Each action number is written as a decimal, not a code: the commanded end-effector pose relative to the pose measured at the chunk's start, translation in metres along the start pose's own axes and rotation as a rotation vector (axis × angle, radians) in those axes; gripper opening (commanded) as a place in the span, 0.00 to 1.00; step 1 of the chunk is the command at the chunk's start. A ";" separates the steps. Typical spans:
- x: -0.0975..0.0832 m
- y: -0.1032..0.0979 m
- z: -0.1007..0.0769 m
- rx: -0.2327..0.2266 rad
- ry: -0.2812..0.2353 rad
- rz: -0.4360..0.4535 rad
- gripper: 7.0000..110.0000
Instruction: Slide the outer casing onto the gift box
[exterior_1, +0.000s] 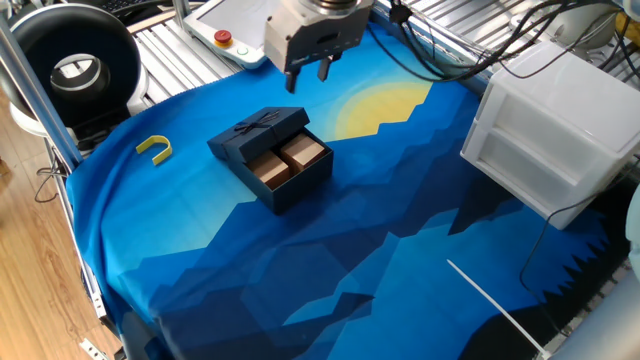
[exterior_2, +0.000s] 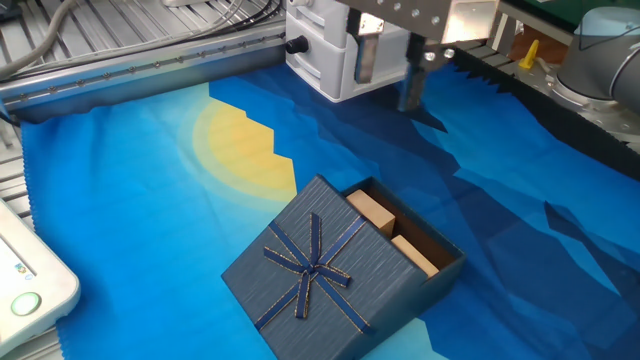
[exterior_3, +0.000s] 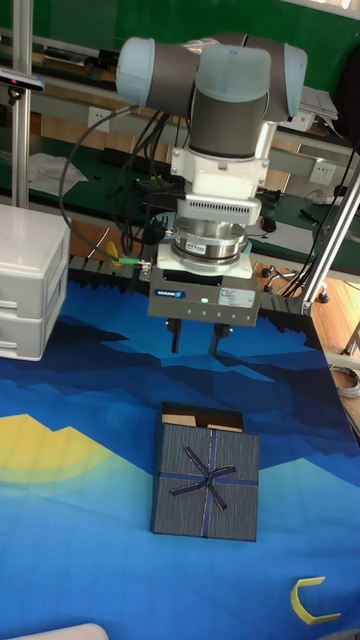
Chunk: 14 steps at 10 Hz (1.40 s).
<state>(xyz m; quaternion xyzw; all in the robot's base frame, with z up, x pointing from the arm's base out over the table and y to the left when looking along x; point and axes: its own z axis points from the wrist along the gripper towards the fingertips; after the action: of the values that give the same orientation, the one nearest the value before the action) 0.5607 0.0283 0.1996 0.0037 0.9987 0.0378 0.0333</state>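
Casing (exterior_1: 260, 128) sat partly over the box (exterior_1: 292, 170) left of centre in one fixed view, two tan blocks (exterior_1: 285, 160) exposed; the gripper (exterior_1: 307, 71) hung above and behind, fingers slightly apart, holding nothing. A yellow hook (exterior_1: 154, 148) lay at left on the worktop (exterior_1: 400, 250).

In the other fixed view, the casing (exterior_2: 320, 270) filled the lower centre, box (exterior_2: 435, 262) protruding right; the gripper (exterior_2: 390, 75) was at top.

In the tall view, the gripper (exterior_3: 195, 343) hovered above the box (exterior_3: 200, 414) and casing (exterior_3: 205, 480), fingers (exterior_3: 175, 337) narrowly parted.
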 end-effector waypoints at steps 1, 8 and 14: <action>0.037 -0.007 -0.008 0.030 0.147 -0.078 0.00; -0.008 0.005 -0.005 -0.006 -0.032 0.005 0.00; 0.018 -0.002 -0.002 0.018 0.072 -0.012 0.00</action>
<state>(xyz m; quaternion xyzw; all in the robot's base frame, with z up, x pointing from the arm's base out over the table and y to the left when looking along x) 0.5456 0.0251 0.1997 -0.0125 0.9996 0.0241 0.0041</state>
